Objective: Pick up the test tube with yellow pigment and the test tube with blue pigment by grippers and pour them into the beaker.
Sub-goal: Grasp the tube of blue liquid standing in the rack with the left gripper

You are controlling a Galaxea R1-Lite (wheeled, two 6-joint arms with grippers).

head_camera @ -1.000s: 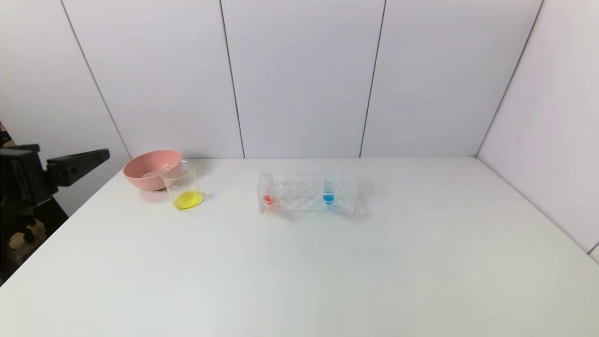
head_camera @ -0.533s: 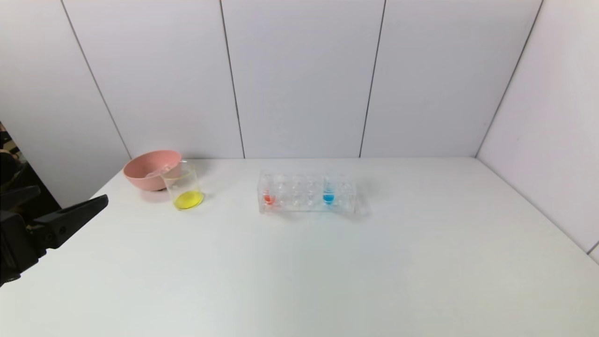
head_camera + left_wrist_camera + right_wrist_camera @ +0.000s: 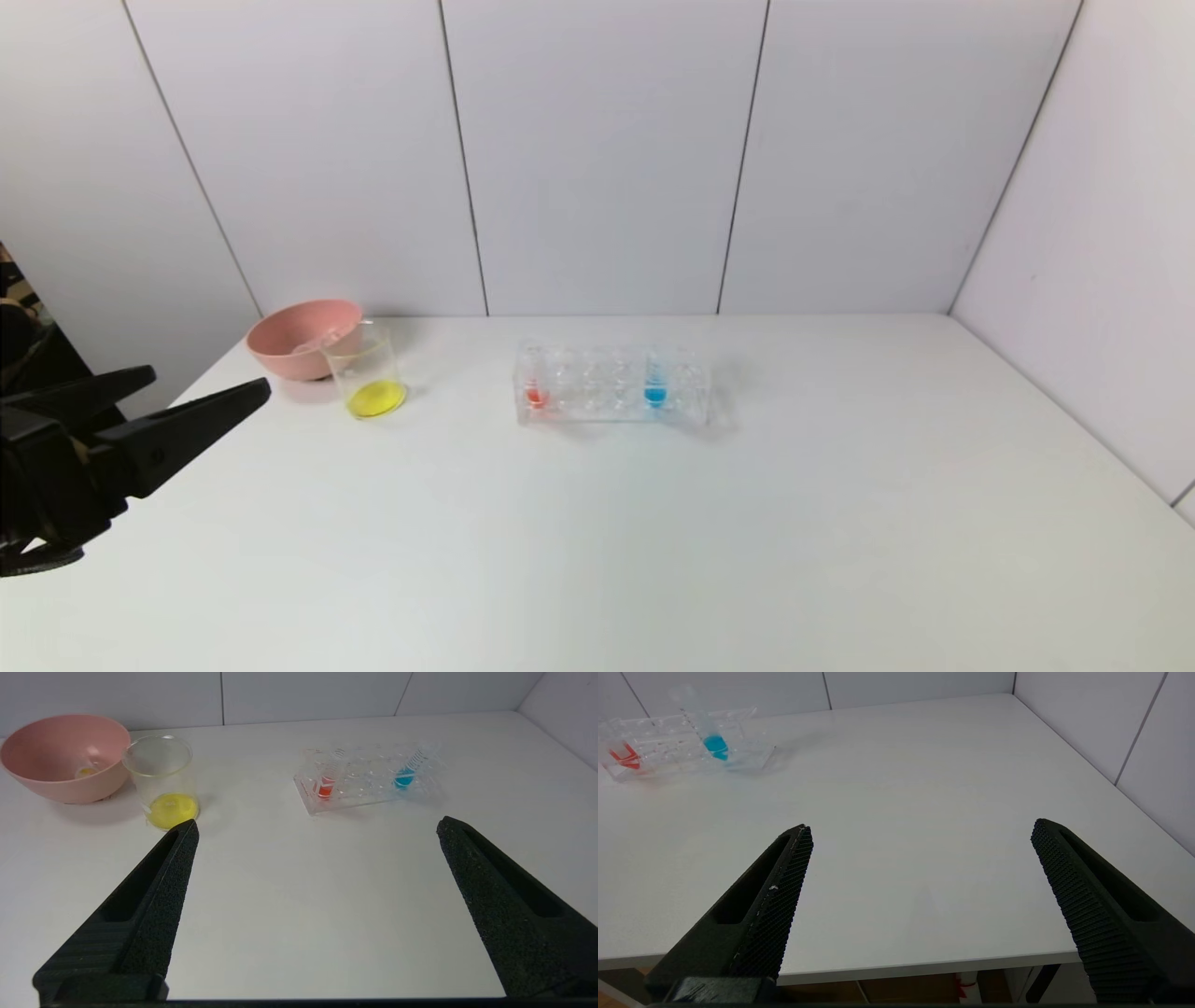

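Standing in the clear rack (image 3: pixel 611 387), the blue tube (image 3: pixel 655 385) is sitting well ahead of the left pincer (image 3: pixel 201 401) and off toward its right, with the red tube (image 3: pixel 535 390) at the rack's other end. It is showing as a slim clear tube with a little bright blue liquid at its rounded bottom and faint ridges near the top; in the left wrist view it is leaning slightly in its hole.

Judging by its look, it is handling as a light, stiff, smooth and breakable thing, so a gentle squeeze on the bare upper part above the rack, well above the liquid, is seeming the safest hold; the rack itself is looking light enough to drag along if the tube is lifted at an angle.

No yellow tube is showing in the rack. The beaker (image 3: pixel 366 381), near and ahead of the left pincer, is already holding yellow liquid, and it is standing just in front of the pink bowl (image 3: pixel 299 336), where something small and clear is lying.

The left pincer is hanging wide and holding nothing over the bench (image 3: pixel 653 541) near its left edge. The right pincer (image 3: pixel 920 835) is also gaping wide and holding nothing, at the bench's near edge, with the blue tube well ahead of it.
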